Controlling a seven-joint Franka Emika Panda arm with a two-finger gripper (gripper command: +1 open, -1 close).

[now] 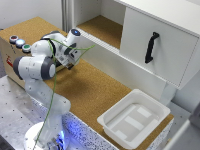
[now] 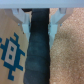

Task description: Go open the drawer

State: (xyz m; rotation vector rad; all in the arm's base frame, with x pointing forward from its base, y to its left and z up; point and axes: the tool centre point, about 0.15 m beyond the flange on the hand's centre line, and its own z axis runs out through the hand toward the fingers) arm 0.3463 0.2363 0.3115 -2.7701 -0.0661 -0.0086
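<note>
Cork-textured tabletop (image 1: 95, 90) holds a low plywood box with three coloured buttons (image 1: 19, 42); the gripper (image 2: 39, 22) spreads pale fingers (image 2: 22, 20) around a dark bar (image 2: 39, 55).

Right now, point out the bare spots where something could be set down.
Free: the cork tabletop between the arm's gripper and the white tray, and the cork shelf beside the white cabinet door. Crowded: around the wooden box with buttons, where the arm sits.
</note>
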